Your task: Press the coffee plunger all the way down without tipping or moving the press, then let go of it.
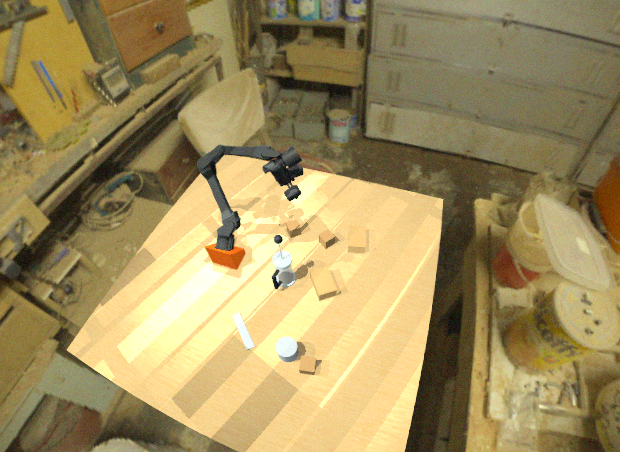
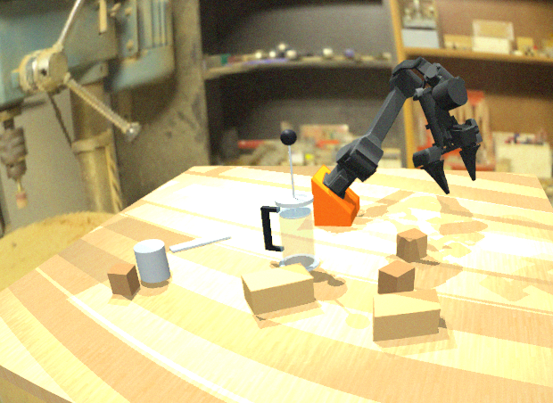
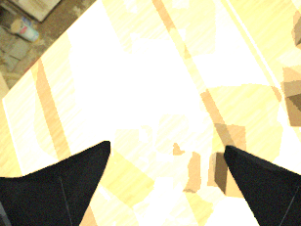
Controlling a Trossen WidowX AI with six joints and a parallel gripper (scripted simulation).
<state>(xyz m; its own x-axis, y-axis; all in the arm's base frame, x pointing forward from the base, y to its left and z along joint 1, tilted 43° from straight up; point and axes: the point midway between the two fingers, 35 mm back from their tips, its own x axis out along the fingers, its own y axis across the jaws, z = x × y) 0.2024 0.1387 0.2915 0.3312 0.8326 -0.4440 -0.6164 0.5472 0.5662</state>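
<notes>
Spread empty fingers away from press

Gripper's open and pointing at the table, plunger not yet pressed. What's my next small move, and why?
Probably carry the open gripper sideways toward the black knob, staying above it. The plunger rod is fully raised above the coffee press, and the gripper hangs over bare table well off to one side, holding nothing. The wrist view shows only wood between the fingertips, so nothing is lined up yet.

The coffee press stands on the table in front of the arm's base, its plunger knob raised high above it. The gripper hangs spread wide over the table, well apart to the press's right. A block sits just before the press.
</notes>
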